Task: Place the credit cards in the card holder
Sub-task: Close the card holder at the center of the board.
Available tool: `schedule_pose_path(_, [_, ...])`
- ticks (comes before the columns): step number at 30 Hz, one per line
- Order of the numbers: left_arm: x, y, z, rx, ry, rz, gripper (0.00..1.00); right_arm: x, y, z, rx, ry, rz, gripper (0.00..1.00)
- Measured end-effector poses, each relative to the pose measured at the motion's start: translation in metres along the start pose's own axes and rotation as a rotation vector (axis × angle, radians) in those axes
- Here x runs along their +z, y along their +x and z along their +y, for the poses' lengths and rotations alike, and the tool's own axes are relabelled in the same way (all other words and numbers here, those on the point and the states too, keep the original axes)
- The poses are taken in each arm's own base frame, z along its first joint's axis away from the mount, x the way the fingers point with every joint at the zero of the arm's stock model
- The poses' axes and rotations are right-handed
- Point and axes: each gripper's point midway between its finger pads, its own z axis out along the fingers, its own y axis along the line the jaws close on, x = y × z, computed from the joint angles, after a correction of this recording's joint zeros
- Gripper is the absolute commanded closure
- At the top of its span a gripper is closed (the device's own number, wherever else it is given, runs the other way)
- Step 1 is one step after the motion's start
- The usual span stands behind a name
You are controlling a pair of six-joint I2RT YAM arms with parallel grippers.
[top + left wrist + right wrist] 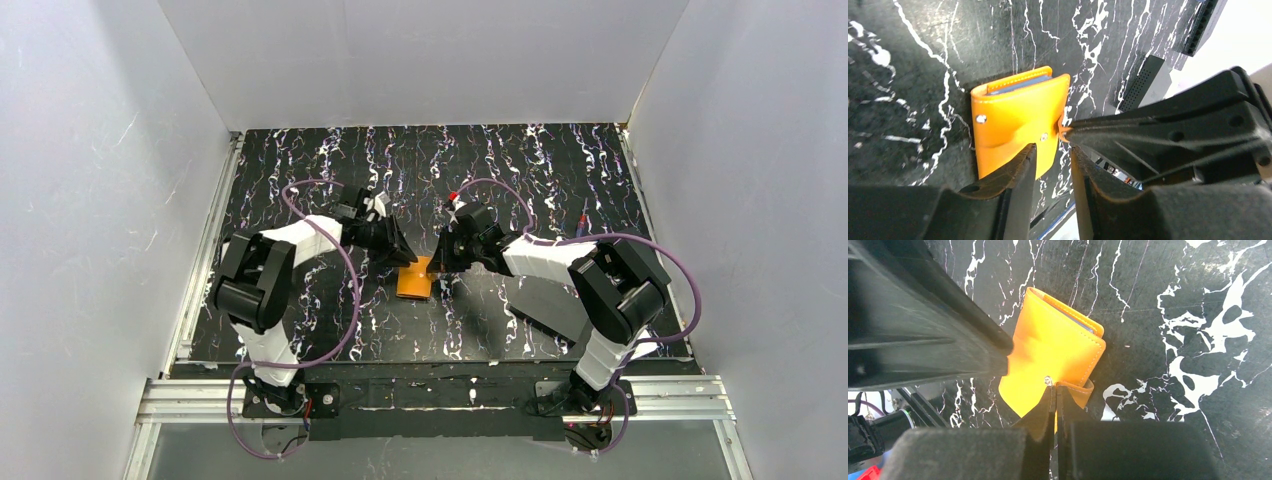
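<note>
Fingers (pixel 1018 170) of the left gripper (pixel 1053 148) stand apart with a clear gap and clamp nothing. The near right corner of the orange card holder (pixel 1015 117) shows in that gap, and the left finger's tip overlaps the holder's near edge. The holder lies folded and flat on the black, white-veined tabletop (pixel 908 100), just beyond these fingertips. Only the 2 wrist views show grey-blue sleeves (pixel 1020 83) between the orange covers at the edge far from the left fingers. The top view gives just an orange patch between the 2 grippers.

Right of the left fingers, the right gripper (pixel 1054 390) meets the holder's side. Its 2 fingers are pressed together on the snap tab (pixel 1075 389), which sits right at their tips, with a metal stud (pixel 1047 380) just beyond them.

In the right wrist view a left finger crosses as a broad black bar and hides the holder's left side. In the left wrist view the right gripper covers the tabletop right of the holder.

Past it, further right, stand 2 ribbed black blocks (pixel 1148 80), seen best from the left wrist. Only the top view shows purple cables (pixel 352 290) looping off both arms and the white walls (pixel 90 180) around the tabletop.
</note>
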Motion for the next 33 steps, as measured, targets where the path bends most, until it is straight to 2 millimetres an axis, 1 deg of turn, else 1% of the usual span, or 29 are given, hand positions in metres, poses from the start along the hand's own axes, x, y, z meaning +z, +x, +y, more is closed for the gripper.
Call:
schedule_pose_path(2, [-0.008, 0.0, -0.001, 0.008, 0.002, -0.009, 0.68, 0.0, 0.0, -0.001, 0.0, 0.001, -0.001, 0.99])
schedule_pose_path(3, [-0.012, 0.001, 0.001, 0.008, 0.001, -0.017, 0.71, 0.0, 0.0, -0.001, 0.0, 0.001, 0.0, 0.99])
schedule_pose_path(5, [-0.011, 0.004, 0.005, 0.004, -0.001, -0.013, 0.79, 0.0, 0.0, 0.0, 0.0, -0.003, 0.002, 0.99])
schedule_pose_path(8, [-0.006, 0.018, 0.019, -0.027, -0.012, 0.016, 0.83, -0.001, 0.001, 0.002, 0.003, -0.015, 0.011, 0.99])
schedule_pose_path(11, [0.0, 0.026, 0.027, -0.061, -0.006, 0.05, 0.84, -0.001, 0.002, 0.004, 0.011, -0.026, 0.016, 0.99])
schedule_pose_path(15, [0.001, 0.026, 0.025, -0.065, 0.016, 0.051, 0.84, -0.001, 0.001, 0.007, 0.031, -0.039, 0.015, 0.99])
schedule_pose_path(33, [0.003, 0.027, 0.025, -0.081, 0.049, 0.042, 0.85, 0.006, 0.004, 0.002, 0.047, -0.031, 0.025, 0.99])
